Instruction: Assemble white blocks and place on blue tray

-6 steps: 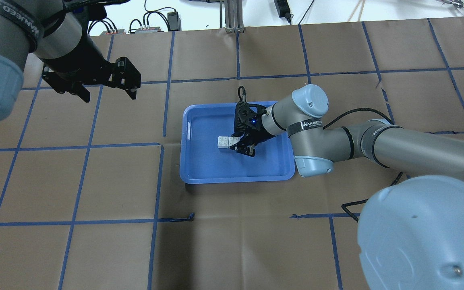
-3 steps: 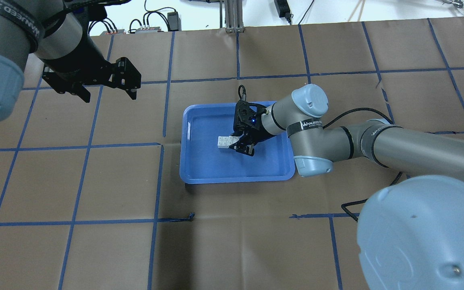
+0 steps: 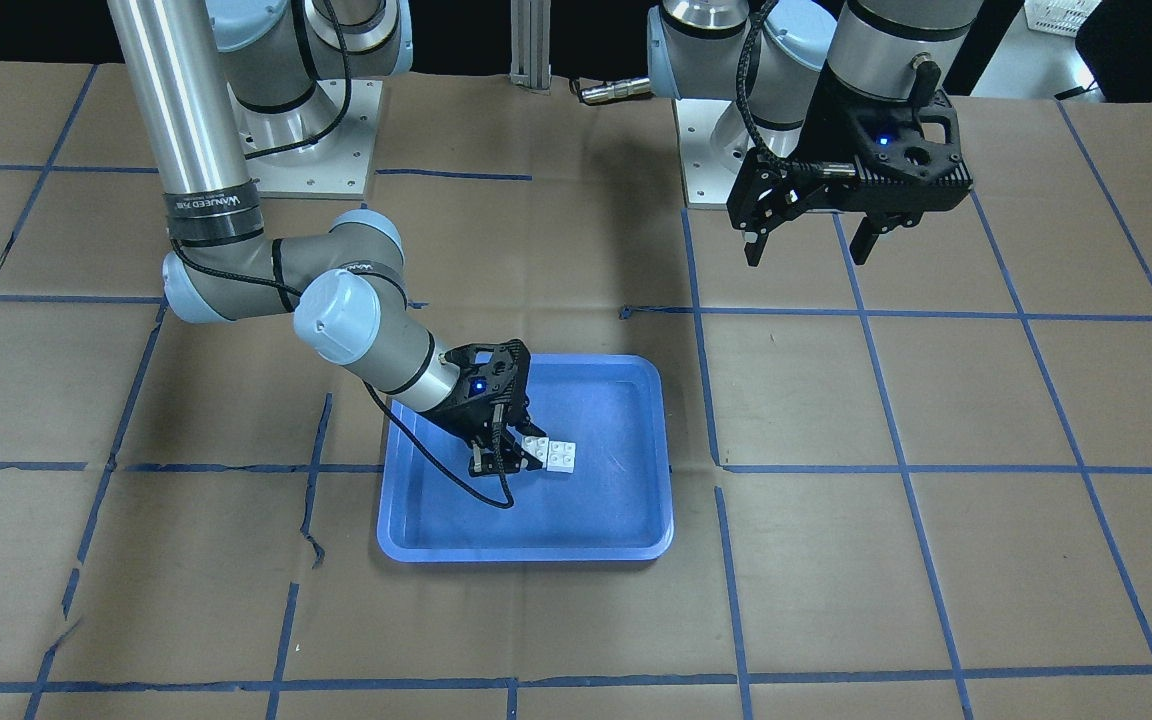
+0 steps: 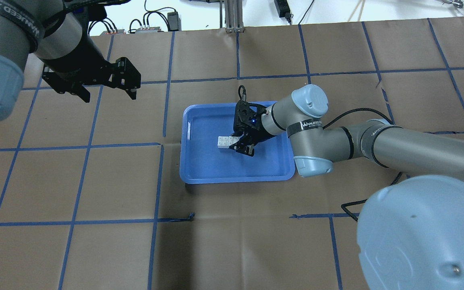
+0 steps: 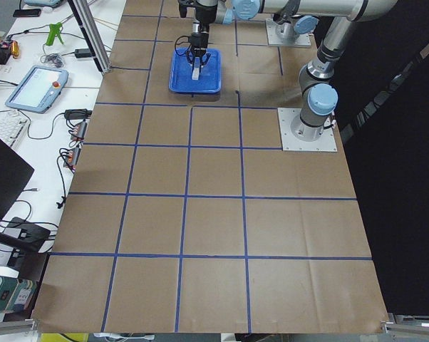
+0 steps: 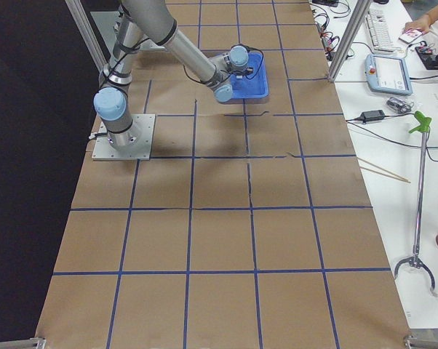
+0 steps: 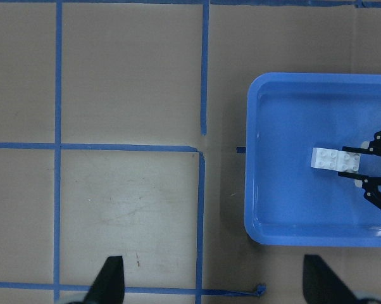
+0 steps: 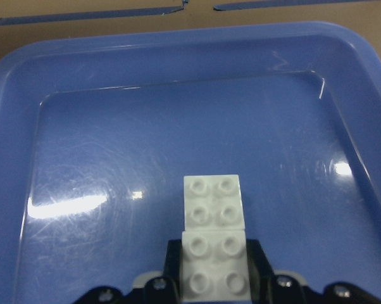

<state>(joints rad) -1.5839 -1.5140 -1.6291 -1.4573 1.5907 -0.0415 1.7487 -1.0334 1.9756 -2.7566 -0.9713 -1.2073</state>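
Note:
The two white blocks point(image 4: 224, 142) are joined in a short row and lie flat on the floor of the blue tray point(image 4: 216, 169), near its middle. My right gripper point(image 4: 238, 146) is low inside the tray, shut on the end of the blocks nearest my wrist. In the right wrist view the near brick point(image 8: 214, 269) sits between the pads and the far brick point(image 8: 213, 202) sticks out ahead. My left gripper point(image 4: 109, 96) is open and empty, high over the table well left of the tray. The left wrist view shows the blocks point(image 7: 330, 158) and the tray point(image 7: 292, 215).
The table is covered in brown paper with a grid of blue tape point(image 4: 163, 145). The front-facing view shows the tray point(image 3: 536, 520), the blocks point(image 3: 556, 454), the right gripper point(image 3: 516, 455), the left gripper point(image 3: 806, 255) and the arm bases point(image 3: 316, 140) at the table's far edge.

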